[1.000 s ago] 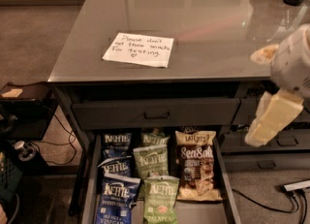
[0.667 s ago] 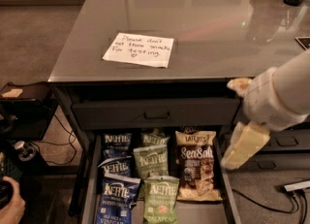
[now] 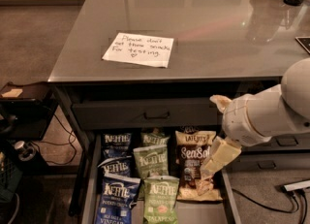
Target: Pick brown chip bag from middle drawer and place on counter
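The brown chip bag [image 3: 193, 162] lies flat on the floor of the middle drawer [image 3: 90, 184], in the right-hand column beside the right wall. Its long axis runs front to back. The cream top band points toward the cabinet, and the "Sea Salt" lettering reads upright from the camera.

The gripper [image 3: 212, 138] hangs over the bag's right side with its fingers spread wide and nothing between them. The lower finger [image 3: 219, 156] slants down and left across the bag's right edge, its tip over the lower half. Whether it touches the bag cannot be told. The upper finger [image 3: 220, 103] sits well above, level with the closed upper drawer front [image 3: 121, 114].

Left of the bag, green Kettle bags [image 3: 151, 162] fill the middle column and blue Kettle bags [image 3: 116, 199] the left one, overlapping each other.

Above the drawers, the counter [image 3: 218, 34] carries a handwritten paper note [image 3: 138, 49] near its front edge
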Robot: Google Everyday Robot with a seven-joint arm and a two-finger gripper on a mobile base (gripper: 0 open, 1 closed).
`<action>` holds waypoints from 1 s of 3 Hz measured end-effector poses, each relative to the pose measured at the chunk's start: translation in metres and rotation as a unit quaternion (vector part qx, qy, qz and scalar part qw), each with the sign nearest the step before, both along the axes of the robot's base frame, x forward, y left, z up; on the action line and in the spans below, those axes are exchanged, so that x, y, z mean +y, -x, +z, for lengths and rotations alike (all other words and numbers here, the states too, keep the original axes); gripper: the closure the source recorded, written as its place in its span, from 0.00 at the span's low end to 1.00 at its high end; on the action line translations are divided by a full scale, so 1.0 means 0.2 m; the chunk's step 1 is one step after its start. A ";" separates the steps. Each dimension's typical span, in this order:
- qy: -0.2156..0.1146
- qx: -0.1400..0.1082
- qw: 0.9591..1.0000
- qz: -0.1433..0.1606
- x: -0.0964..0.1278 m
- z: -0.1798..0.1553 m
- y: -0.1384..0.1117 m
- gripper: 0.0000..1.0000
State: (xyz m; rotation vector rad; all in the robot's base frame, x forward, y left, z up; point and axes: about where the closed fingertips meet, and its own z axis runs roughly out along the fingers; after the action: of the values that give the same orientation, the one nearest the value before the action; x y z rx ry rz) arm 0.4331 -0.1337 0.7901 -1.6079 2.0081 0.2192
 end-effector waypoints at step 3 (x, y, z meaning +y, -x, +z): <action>0.051 -0.061 0.996 0.032 -0.11 -0.37 -0.18 0.00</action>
State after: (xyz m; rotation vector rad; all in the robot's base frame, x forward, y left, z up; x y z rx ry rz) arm 0.4687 -0.1551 0.7151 -1.7075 1.9037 0.0408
